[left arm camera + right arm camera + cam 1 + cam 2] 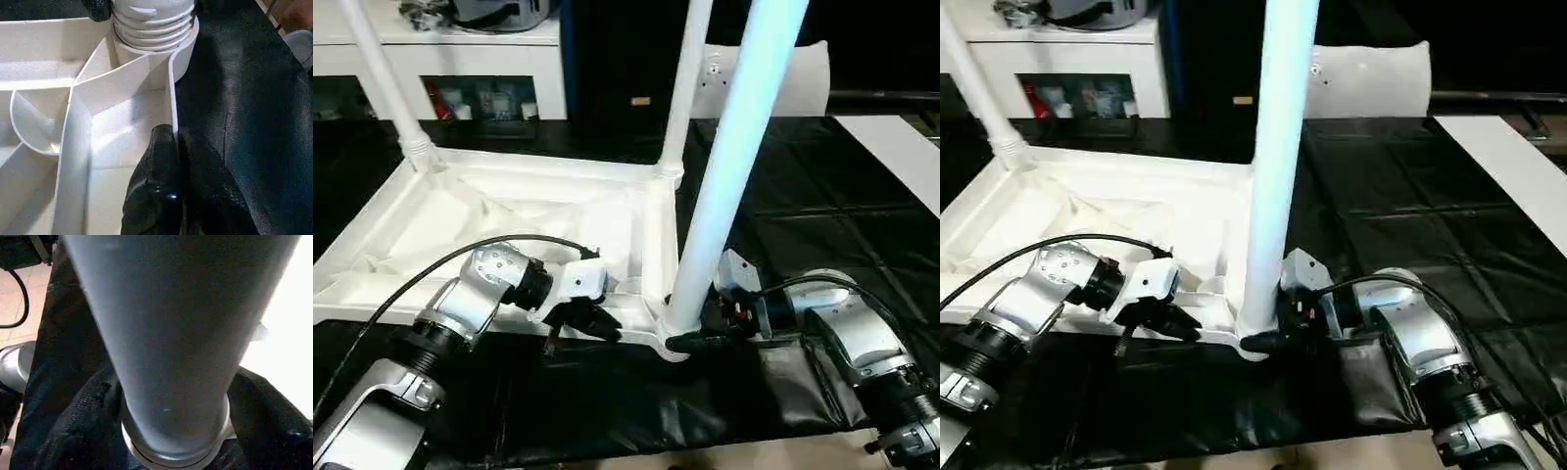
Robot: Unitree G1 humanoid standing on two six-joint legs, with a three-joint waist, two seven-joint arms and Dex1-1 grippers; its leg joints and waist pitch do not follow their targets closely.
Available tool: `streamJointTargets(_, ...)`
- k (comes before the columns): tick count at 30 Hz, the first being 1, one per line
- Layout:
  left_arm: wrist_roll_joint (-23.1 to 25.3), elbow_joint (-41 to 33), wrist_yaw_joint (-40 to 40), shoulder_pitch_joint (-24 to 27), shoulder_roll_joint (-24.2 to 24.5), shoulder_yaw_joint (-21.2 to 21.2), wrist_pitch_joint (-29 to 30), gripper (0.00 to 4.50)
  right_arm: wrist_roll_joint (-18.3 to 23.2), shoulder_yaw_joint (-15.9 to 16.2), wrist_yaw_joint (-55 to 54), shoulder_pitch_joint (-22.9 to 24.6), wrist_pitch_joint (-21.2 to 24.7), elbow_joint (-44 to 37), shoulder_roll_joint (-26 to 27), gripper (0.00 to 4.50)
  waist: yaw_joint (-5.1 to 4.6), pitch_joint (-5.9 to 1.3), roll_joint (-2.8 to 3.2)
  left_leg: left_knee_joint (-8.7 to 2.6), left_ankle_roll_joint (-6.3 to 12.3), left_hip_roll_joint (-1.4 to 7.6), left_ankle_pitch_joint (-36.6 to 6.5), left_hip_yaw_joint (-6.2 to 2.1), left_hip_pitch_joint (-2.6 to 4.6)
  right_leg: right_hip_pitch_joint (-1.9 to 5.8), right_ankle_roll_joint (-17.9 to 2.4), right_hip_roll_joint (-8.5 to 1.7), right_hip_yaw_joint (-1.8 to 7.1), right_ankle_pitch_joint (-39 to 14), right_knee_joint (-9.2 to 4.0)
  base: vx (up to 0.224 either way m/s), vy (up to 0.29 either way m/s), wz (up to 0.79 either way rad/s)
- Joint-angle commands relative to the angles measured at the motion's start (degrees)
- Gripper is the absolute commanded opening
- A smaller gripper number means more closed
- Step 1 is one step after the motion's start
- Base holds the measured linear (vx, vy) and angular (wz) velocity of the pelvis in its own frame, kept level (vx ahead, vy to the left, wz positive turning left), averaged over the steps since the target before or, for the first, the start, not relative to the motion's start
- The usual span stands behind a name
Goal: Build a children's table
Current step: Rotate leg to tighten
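The children's table (pixel 509 211) is lying upside down on the black-covered tabletop (pixel 822 196), with its ribbed underside facing up. Three white legs are standing in its corner sockets: the far left leg (pixel 382 73), the far right leg (pixel 685 83) and the near right leg (pixel 734 166), which is rising steeply toward my head camera. I am keeping my left gripper (pixel 592 321) at the near edge of the inverted top, just to the left of the near right leg. In the left wrist view my two black fingers (pixel 161 196) are clenched on the thin upright side wall of the table top, one finger on each face of the wall, and the threaded base of the near right leg is seated in the round corner socket (pixel 183 54) just beyond them. I am holding my right gripper (pixel 690 343) at the foot of the near right leg, from the right side. In the right wrist view its black fingers (pixel 78 426) are standing on both sides of the leg's base, and I cannot tell whether they are pressing on it. A white cabinet (pixel 440 54) is standing behind the tabletop at the far left.
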Motion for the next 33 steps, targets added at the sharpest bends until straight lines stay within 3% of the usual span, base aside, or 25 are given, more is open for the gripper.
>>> streamJointTargets(1, 1.54, 0.57, -2.2, -0.22, 0.15, -2.12, -1.08, 0.0, 0.42, 0.27, 1.26, -0.8, -0.22, 0.35, 0.09, 2.98, -0.32, -3.47, -0.27, -4.02, 3.13, 1.14, -7.97, 0.46, -0.09, 3.55, -10.78, -2.77, 2.81, -15.93, -3.54, 0.0, 0.0, 0.0)
streamJointTargets(6, 1.65, 1.28, -2.05, -0.42, 0.19, -2.16, -1.58, 0.0, 1.07, 0.17, 1.55, -0.61, 0.47, 0.76, 0.53, 2.71, -0.34, -3.54, -0.32, -3.97, 3.24, 1.11, -7.4, 0.47, -0.17, 3.58, -11.01, -2.7, 2.8, -14.67, -3.39, 0.0, 0.0, 0.0)
streamJointTargets(10, 1.13, 1.22, -0.84, -0.01, -0.15, -1.37, -0.53, 0.0, 4.14, -0.91, 0.7, 1.07, 3.78, -1.12, 2.12, 2.67, -0.24, -3.53, -0.3, -3.98, 3.19, 1.13, -7.65, 0.51, -0.14, 3.59, -10.87, -2.72, 2.78, -15.4, -3.48, 0.0, 0.0, 0.0)
streamJointTargets(11, 0.83, 0.9, 0.69, 0.22, -0.7, -0.67, 0.9, 0.0, 5.11, -1.23, -0.16, 1.99, 5.14, -2.4, 2.82, 2.66, -0.21, -3.5, -0.31, -3.99, 3.19, 1.14, -7.75, 0.52, -0.13, 3.55, -10.87, -2.72, 2.78, -15.51, -3.51, 0.0, 0.0, 0.0)
streamJointTargets(12, 0.86, 0.48, 3.77, 0.3, -1.7, 0.28, 3.61, 0.0, 6.25, -1.83, -2.87, 3.3, 7.54, -4.28, 4.39, 2.65, -0.17, -3.46, 0.37, -4.04, 2.9, 1.18, -8.19, 0.53, -0.03, 3.48, -10.88, -2.67, 2.82, -15.31, -3.73, 0.0, 0.0, 0.0)
streamJointTargets(14, 0.99, 0.1, 6.89, 0.38, -2.76, 1.15, 6.62, 0.0, 6.61, -2.65, -6.77, 4.25, 8.2, -5.3, 6.74, 2.65, -0.29, -3.31, 0.07, -4.27, 2.11, 1.18, -9.16, 0.42, -0.14, 3.58, -10.62, -2.67, 2.77, -16.46, -3.7, 0.0, 0.0, 0.0)
streamJointTargets(15, 0.84, 0.04, 8.24, 0.45, -3.37, 1.65, 7.51, 0.0, 6.14, -2.99, -10.13, 4.63, 8.88, -5.59, 8.52, 2.64, -0.44, -3.07, 0.04, -4.39, 1.61, 0.96, -11.11, 0.35, -0.02, 3.41, -9.46, -2.74, 2.62, -20.46, -4.23, 0.0, 0.0, 0.0)
streamJointTargets(16, 0.66, -0.07, 9.64, 0.53, -4.07, 2.16, 8.49, 0.0, 5.79, -3.18, -12.3, 4.79, 9.37, -5.73, 9.67, 2.63, -0.62, -2.81, 0.61, -4.52, 0.75, 0.76, -13.02, 0.24, 0.18, 3.28, -8.02, -2.81, 2.51, -24.93, -4.74, 0.0, 0.0, 0.0)
streamJointTargets(17, 0.76, -0.34, 11.66, 0.67, -4.97, 2.64, 10.04, 0.0, 5.28, -3.49, -15.06, 5.0, 8.57, -5.69, 11.49, 2.63, -0.87, -2.6, 0.4, -4.56, 0.54, 0.65, -14.61, 0.21, 0.37, 3.07, -6.95, -2.76, 2.34, -28.08, -5.34, 0.0, 0.0, 0.0)
streamJointTargets(19, 1.1, -0.96, 16.45, 0.95, -7.32, 3.66, 13.47, 0.0, 4.0, -4.34, -21.7, 4.6, 9.84, -4.76, 15.71, 2.63, -1.62, -2.48, 0.6, -4.31, -0.48, 0.18, -17.58, -0.16, 0.99, 2.71, -3.23, -2.89, 1.65, -36.46, -6.53, 0.0, 0.0, 0.0)
streamJointTargets(21, 1.33, -1.49, 24.45, 0.8, -11.59, 5.8, 18.19, 0.0, 1.0, -5.29, -31.5, 2.83, 10.65, -1.66, 21.44, 2.62, -2.36, -2.39, 0.56, -4.25, -0.63, 0.08, -18.54, -0.33, 0.91, 2.51, -2.41, -2.75, 1.31, -37.91, -6.97, 0.0, 0.0, 0.0)
streamJointTargets(22, 1.21, -1.72, 28.24, 0.54, -13.71, 7.08, 20.27, 0.0, -0.14, -5.73, -35.66, 1.99, 11.34, -0.51, 23.6, 2.62, -3.59, -2.41, 0.9, -4.33, -1.4, 0.09, -19.54, -0.76, 0.6, 2.85, -1.66, -2.66, 0.45, -38.39, -7.14, 0.0, 0.0, 0.0)
streamJointTargets(23, 1.12, -1.83, 30.03, 0.4, -14.72, 7.73, 21.22, 0.0, -0.64, -5.96, -37.6, 1.59, 11.84, -0.04, 24.54, 2.62, -3.93, -2.52, 0.86, -4.31, -1.2, -0.02, -19.95, -0.94, 0.65, 3.04, -1.28, -2.65, 0.08, -38.51, -7.44, 0.0, 0.0, 0.0)
streamJointTargets(24, 1.09, -2.05, 32.19, 0.21, -15.84, 8.48, 22.41, 0.0, -1.13, -6.11, -39.17, 1.24, 11.84, 0.26, 25.5, 2.62, -4.37, -2.59, 1.16, -4.6, -0.47, -0.07, -19.88, -1.24, 0.1, 3.67, -1.15, -2.64, -0.04, -36.87, -7.43, 0.0, 0.0, 0.0)
streamJointTargets(26, 1.22, -2.3, 38.05, -0.44, -18.87, 10.43, 24.71, 0.0, -2.41, -7.02, -45.08, -0.53, 12.42, 2.07, 28.53, 2.62, -5.04, -2.64, 1.43, -4.74, 0.43, 0.18, -20.55, -1.28, 0.45, 3.33, -2.8, -2.68, 0.1, -33.74, -7.53, 0.0, 0.0, 0.0)
streamJointTargets(27, 1.35, -2.3, 39.21, -0.56, -19.41, 10.77, 24.87, 0.0, -2.76, -7.25, -46.51, -0.93, 12.67, 2.52, 29.1, 2.62, -5.38, -2.88, 1.28, -4.68, 0.85, 0.05, -19.7, -1.25, 0.34, 3.54, -4.05, -2.71, 0.3, -31.32, -7.27, 0.0, 0.0, 0.0)
streamJointTargets(28, 1.91, -2.51, 42.78, -0.88, -21.21, 11.87, 25.52, 0.0, -4.06, -7.91, -51.32, -2.37, 13.27, 4.12, 30.99, 2.62, -5.46, -2.95, 1.5, -4.84, 1.26, 0.19, -17.95, -1.08, 0.1, 3.43, -5.61, -2.65, 0.92, -27.72, -6.73, 0.0, 0.0, 0.0)
streamJointTargets(30, 2.42, -3.36, 44.39, -0.86, -22.55, 12.29, 26.21, 0.0, -3.54, -8.5, -51.96, -3.35, 12.17, 5.13, 32.7, 2.62, -5.6, -3.05, 1.36, -4.78, 1.6, 0.1, -17.15, -0.89, -0.03, 3.5, -6.84, -2.52, 1.09, -25.76, -6.47, 0.0, 0.0, 0.0)
streamJointTargets(33, 3.88, -4.83, 43.73, -0.39, -22.38, 11.5, 26.96, 0.0, -3.64, -9.76, -52.53, -2.81, 11.61, 4.54, 33.92, 3.31, -5.25, -3.26, 1.32, -4.69, 2.92, 0.34, -12.97, -0.57, -0.38, 3.65, -8.8, -2.63, 1.8, -20.46, -5.68, 0.0, 0.0, 0.0)
